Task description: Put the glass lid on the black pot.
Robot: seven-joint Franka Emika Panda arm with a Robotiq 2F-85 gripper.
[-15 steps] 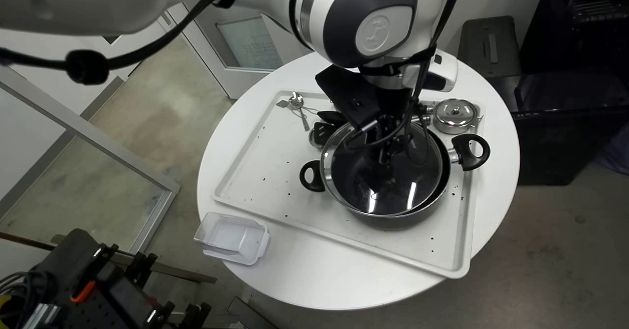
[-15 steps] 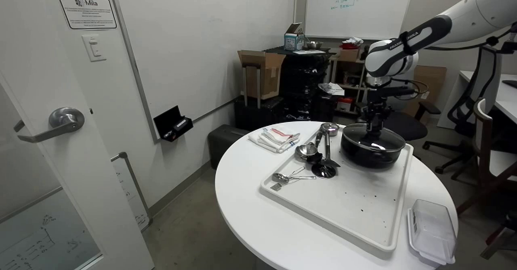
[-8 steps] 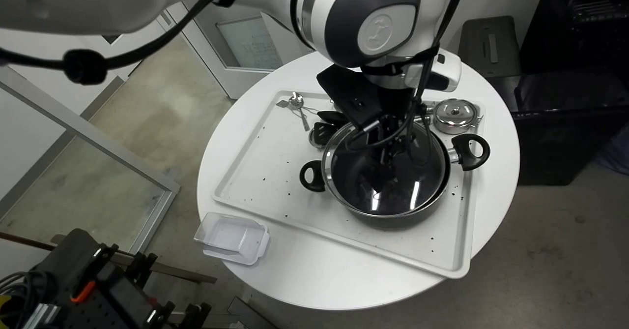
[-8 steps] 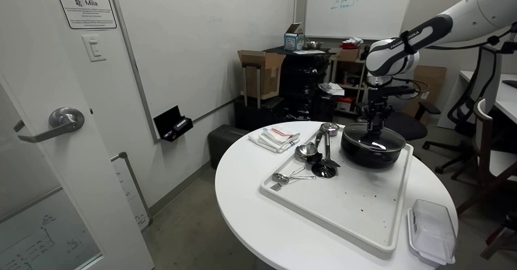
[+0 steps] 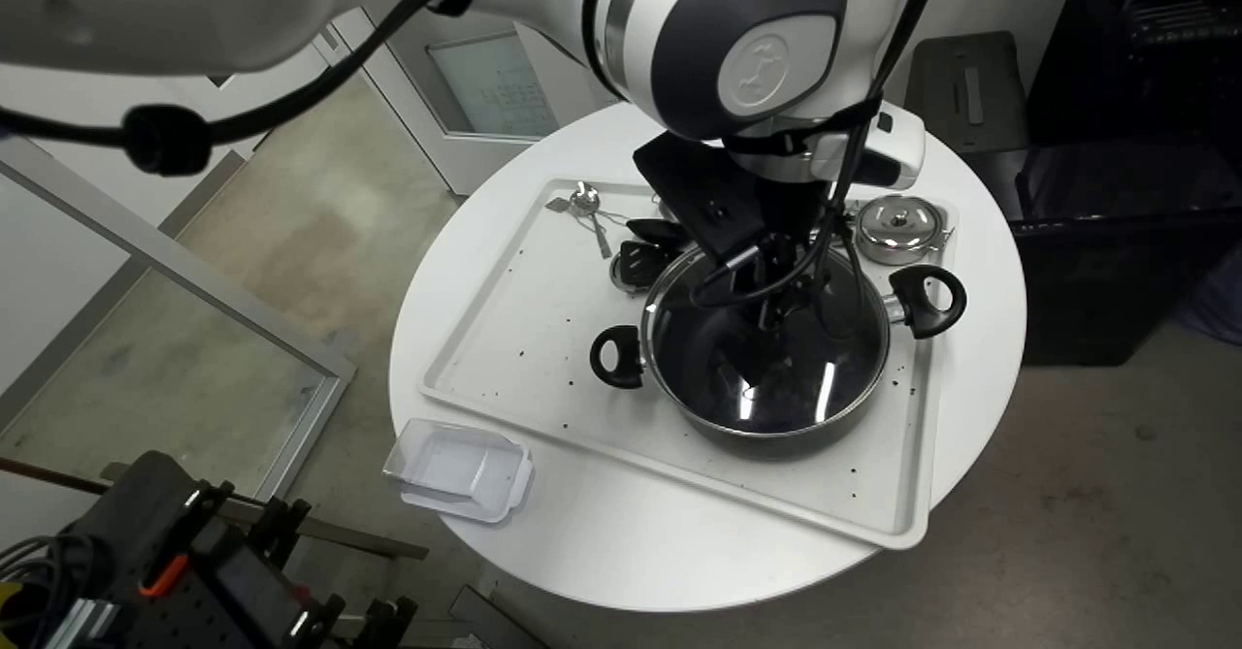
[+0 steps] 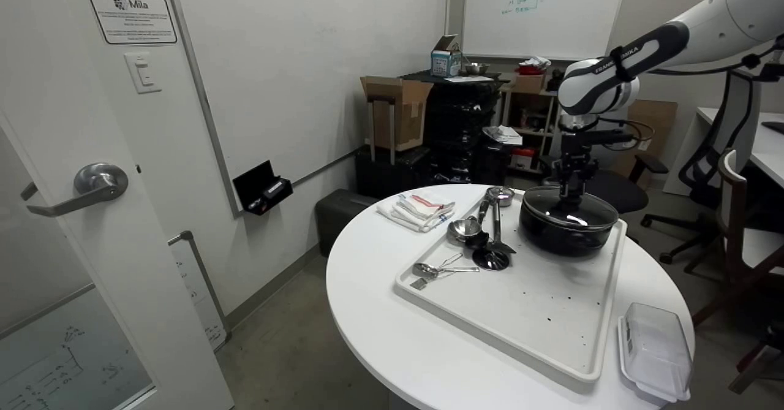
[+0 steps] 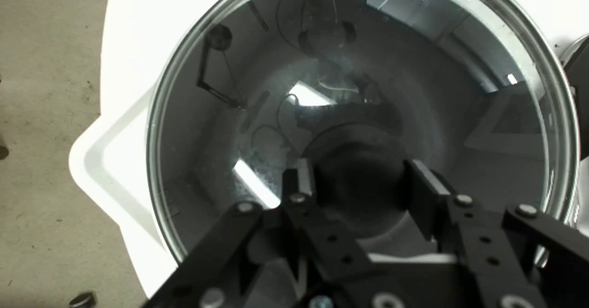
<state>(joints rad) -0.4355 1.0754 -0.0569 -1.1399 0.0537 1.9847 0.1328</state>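
The black pot [image 5: 810, 438] stands on the tray, also in an exterior view [image 6: 566, 238]. Its two black handles show at either side. The glass lid [image 5: 694, 363] lies over the pot's opening with its metal rim about in line with the pot's rim; it also shows in an exterior view [image 6: 593, 212]. In the wrist view the glass lid [image 7: 207, 137] fills most of the picture. My gripper [image 7: 361, 174] has its fingers on both sides of the lid's black knob [image 7: 359, 197] and is shut on it. In an exterior view the gripper [image 6: 571, 198] points straight down over the lid.
A white tray [image 5: 679, 477] on the round white table [image 5: 631, 562] holds a small metal pot [image 5: 899, 227], black utensils [image 5: 642, 263] and spoons [image 5: 585, 201]. A clear plastic container [image 5: 461, 474] stands at the table edge. A folded cloth [image 6: 418, 211] lies beside the tray.
My gripper has moved a little to the right in both exterior views with the lid. The dark gap between lid and pot rim at the right has closed.
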